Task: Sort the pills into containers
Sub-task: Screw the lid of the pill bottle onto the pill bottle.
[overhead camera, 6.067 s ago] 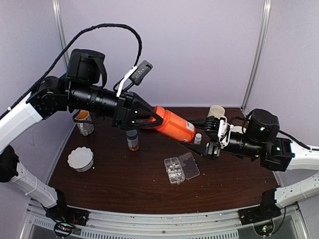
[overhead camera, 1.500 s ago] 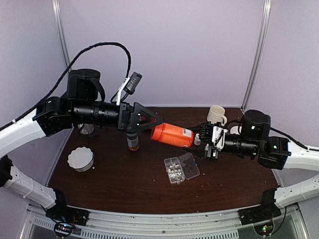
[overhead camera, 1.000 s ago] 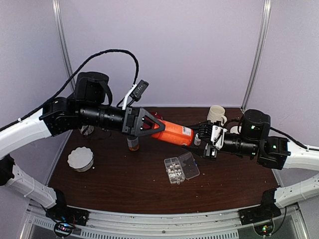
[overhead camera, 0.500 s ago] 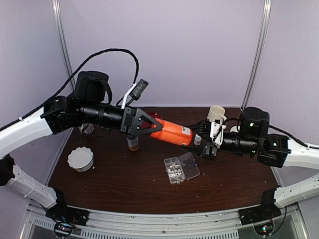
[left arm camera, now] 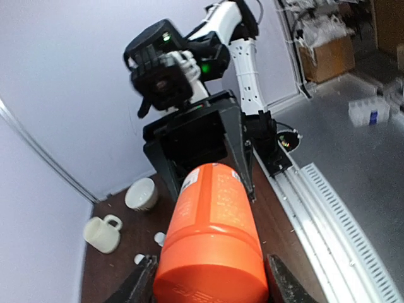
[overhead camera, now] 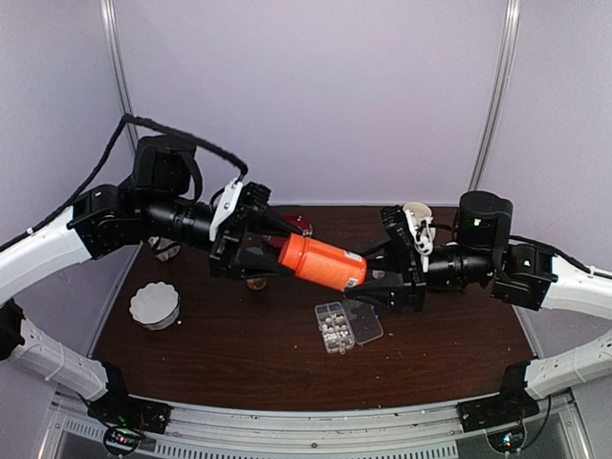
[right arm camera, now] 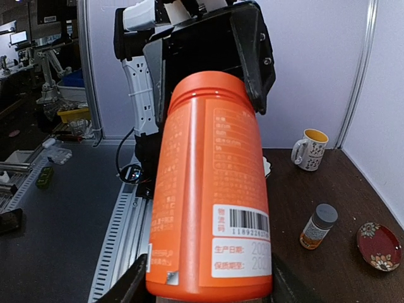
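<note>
Pills (overhead camera: 332, 330) lie in the open organizer box (overhead camera: 364, 318) on the table (overhead camera: 239, 359), directly below the fingers. Left gripper (overhead camera: 284, 254) and right gripper (overhead camera: 369, 278) each clamp one end of the orange bottle (overhead camera: 320, 263), which hangs above the box.

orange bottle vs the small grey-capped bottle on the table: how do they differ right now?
Pose: orange bottle lies tilted in mid-air; grey-capped bottle stands upright on the table. Hold: left gripper and right gripper clamp the orange bottle's ends; nothing touches the grey-capped bottle. Look: orange bottle is solid orange; grey-capped bottle is amber under a grey cap. Both carry a white label.
</note>
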### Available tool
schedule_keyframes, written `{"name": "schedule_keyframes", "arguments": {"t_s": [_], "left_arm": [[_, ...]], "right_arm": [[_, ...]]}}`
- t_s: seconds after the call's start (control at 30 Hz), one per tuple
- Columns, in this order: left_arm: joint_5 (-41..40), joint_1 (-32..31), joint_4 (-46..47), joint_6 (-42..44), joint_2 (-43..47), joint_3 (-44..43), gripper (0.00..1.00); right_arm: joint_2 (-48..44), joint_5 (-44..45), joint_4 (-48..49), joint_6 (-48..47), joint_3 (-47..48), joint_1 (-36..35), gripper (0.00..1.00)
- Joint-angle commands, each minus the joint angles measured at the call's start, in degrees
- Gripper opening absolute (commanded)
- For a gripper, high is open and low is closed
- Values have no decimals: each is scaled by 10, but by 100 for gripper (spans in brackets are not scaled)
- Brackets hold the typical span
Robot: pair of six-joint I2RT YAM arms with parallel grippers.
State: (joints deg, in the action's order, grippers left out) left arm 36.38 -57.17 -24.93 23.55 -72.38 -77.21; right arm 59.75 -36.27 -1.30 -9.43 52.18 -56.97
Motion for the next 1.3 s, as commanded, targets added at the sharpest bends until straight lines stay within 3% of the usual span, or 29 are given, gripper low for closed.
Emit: {"name": "schedule_keyframes", "arguments": {"t_s": [0.0,0.13,0.27,0.4,0.53,0.57,0.6,0.63,0.67,0.77,0.93,1.1,1.17,1.27], "left_arm": [[53,-16,-100,373,-5,-31,0],[16,-21,-125,625,8,-6,0],[-37,-25,-84,732,22,23,0],[-110,-32,-16,819,37,71,0],[-132,-33,48,821,53,113,0],[-133,-33,50,806,54,114,12],[-131,-32,51,782,55,115,31],[-128,-33,52,753,56,116,74],[-121,-33,51,735,60,119,95],[-106,-33,69,665,71,136,98],[-104,-32,156,460,102,169,98],[-130,-33,244,127,134,187,98],[-192,-33,244,-32,140,171,98],[-277,-33,171,-258,135,112,98]], "right_arm": [[4,-76,53,113,29,4,0],[3,-100,118,215,5,12,0],[3,-112,170,306,-11,22,0],[9,-124,232,391,-31,29,0],[15,-116,201,378,-31,31,0],[14,-113,182,365,-29,32,0],[13,-110,167,350,-28,32,0],[11,-107,153,337,-27,33,0],[10,-106,143,327,-26,34,0],[10,-103,105,295,-18,38,0],[4,-77,38,217,-10,40,0],[-8,-35,2,112,-19,40,0],[-12,-28,9,70,-27,40,0],[-16,-22,24,19,-34,39,0]]}}
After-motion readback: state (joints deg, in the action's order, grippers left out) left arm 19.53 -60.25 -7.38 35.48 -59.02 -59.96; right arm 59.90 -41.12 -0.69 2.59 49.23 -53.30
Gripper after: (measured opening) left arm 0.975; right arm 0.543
